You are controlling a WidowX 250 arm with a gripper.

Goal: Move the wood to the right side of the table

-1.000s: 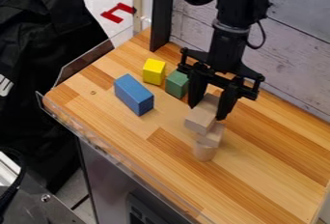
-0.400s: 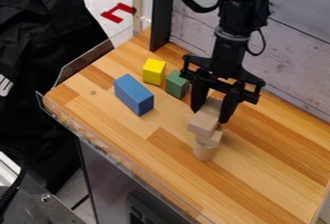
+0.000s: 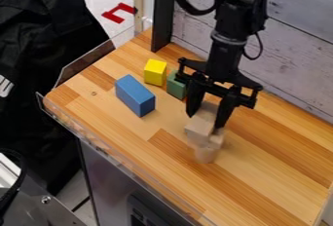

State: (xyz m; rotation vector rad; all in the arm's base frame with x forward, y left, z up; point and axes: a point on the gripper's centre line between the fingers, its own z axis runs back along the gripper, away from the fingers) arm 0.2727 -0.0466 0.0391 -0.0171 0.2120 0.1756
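My fingers [image 3: 224, 113] part-open, closed on wood [image 3: 199, 126], right of blue block [image 3: 135, 96]. Cylinder [image 3: 206, 155] just nearside; contact unclear. Yellow block [image 3: 155, 72] far left.

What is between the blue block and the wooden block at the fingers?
Bare tabletop: the camera view shows nothing standing on the stretch from the blue block across to the wooden block at the fingers.
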